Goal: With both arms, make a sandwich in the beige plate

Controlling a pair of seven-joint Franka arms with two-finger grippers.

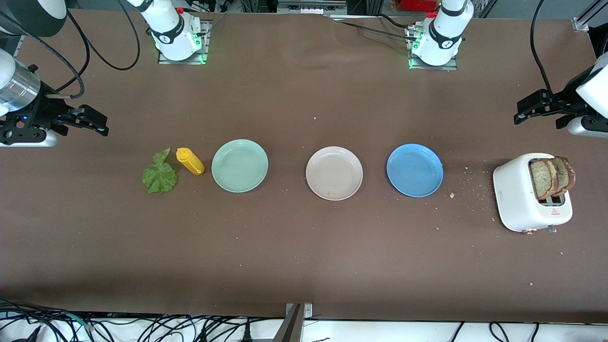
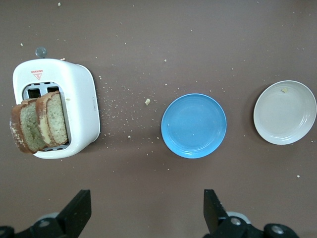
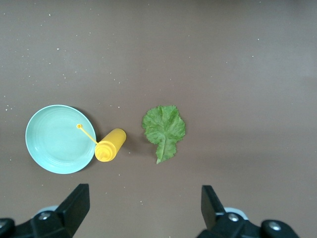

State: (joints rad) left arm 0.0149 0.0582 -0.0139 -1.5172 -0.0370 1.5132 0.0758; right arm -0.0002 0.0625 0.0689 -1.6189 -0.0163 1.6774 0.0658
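The beige plate (image 1: 334,164) (image 2: 285,119) lies at the table's middle, bare except for a crumb. Brown bread slices (image 1: 553,176) (image 2: 39,124) stand up out of a white toaster (image 1: 517,204) (image 2: 81,109) at the left arm's end. A green lettuce leaf (image 1: 160,176) (image 3: 164,130) lies flat on the table at the right arm's end. My left gripper (image 1: 522,113) (image 2: 147,203) hangs open and holds nothing, over the tabletop beside the toaster. My right gripper (image 1: 99,126) (image 3: 143,196) hangs open with nothing in it, over the tabletop beside the lettuce.
A blue plate (image 1: 414,170) (image 2: 193,125) lies between the beige plate and the toaster. A mint-green plate (image 1: 240,166) (image 3: 54,139) and a yellow squeeze bottle (image 1: 190,161) (image 3: 111,145) on its side lie between the beige plate and the lettuce. Crumbs are scattered round the toaster.
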